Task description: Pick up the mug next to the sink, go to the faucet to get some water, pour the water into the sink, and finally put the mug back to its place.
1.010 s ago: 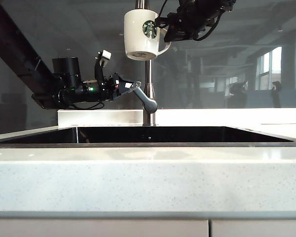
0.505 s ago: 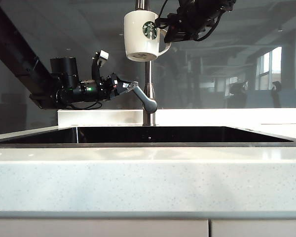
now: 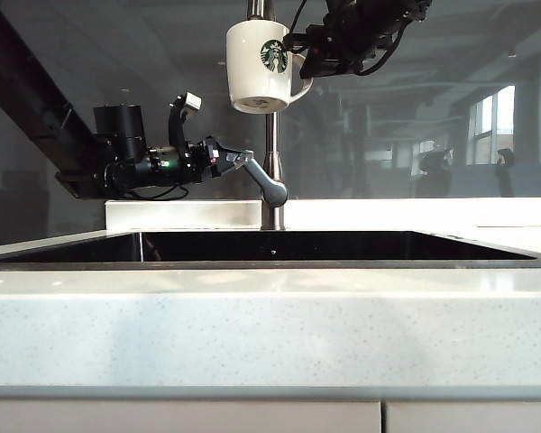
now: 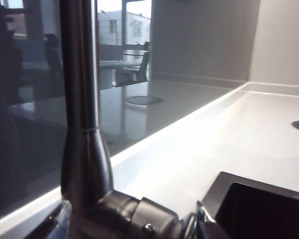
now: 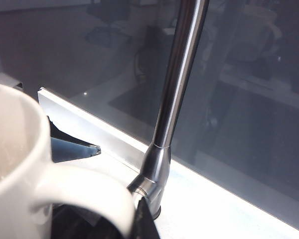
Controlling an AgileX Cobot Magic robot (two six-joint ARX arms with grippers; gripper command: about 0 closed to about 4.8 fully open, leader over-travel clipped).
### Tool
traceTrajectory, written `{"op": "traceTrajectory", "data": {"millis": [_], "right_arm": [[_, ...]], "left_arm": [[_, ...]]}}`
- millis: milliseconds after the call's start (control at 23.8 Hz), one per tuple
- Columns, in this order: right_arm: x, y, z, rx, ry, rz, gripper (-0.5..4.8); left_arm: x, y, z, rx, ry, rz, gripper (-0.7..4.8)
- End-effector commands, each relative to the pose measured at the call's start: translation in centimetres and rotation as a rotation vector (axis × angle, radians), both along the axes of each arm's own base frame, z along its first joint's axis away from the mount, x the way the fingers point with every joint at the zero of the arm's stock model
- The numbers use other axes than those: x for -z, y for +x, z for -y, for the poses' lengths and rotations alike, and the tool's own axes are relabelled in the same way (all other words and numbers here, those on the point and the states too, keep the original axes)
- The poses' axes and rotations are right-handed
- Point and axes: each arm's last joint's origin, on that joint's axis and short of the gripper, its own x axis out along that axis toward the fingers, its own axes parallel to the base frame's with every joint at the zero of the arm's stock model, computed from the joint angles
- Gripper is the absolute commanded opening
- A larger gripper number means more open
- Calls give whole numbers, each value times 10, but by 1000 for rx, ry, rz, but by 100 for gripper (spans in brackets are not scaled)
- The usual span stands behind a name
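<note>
Change: Over the last second your left gripper (image 3: 237,160) has shifted only slightly at the angled lever handle (image 3: 263,180) of the tall brushed-steel tube faucet (image 3: 271,135); its wrist has turned a little, and the arm has otherwise kept its place.
Left jaws: You have them spread wide, the fingertips right at the lever's upper end. I cannot tell whether they touch it.
Right jaws: Your right gripper (image 3: 299,56) is nearly closed on the loop handle of the white ceramic mug (image 3: 259,65), as it was a second ago.
Mug position: It hangs upright and high above the wide black sink (image 3: 279,245) with its thin steel rim, in front of the faucet's upper tube.
Water: No stream shows in any view, so how far the filling has got is unclear.
Meaning: You seem to be lining up to work the lever; closing the tap is likely next.
Writing: The mug bears a round green Starbucks logo (image 3: 272,54). No other lettering can be read.
</note>
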Motion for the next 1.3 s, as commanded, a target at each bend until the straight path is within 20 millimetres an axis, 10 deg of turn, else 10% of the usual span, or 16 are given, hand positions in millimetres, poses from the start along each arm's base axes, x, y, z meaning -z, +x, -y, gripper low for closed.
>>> {"op": "traceTrajectory", "data": {"millis": [42,463,1094,1305], "right_arm": [[-24,-6,2,-5,65,108,-5],[-24,-6,2,-5,65,107,-5],[-31,-13,11,127,-178,158,-5],[-42,-21,25,257,-322,162,-5]], "left_arm": [[-6,4,-5,-153,-1,45,309],[-5,6,-8,-248,-12,35,310],[-39,-19,-40,356,-41,-22,308],[-49,-28,-60,400,-10,6,1]]}}
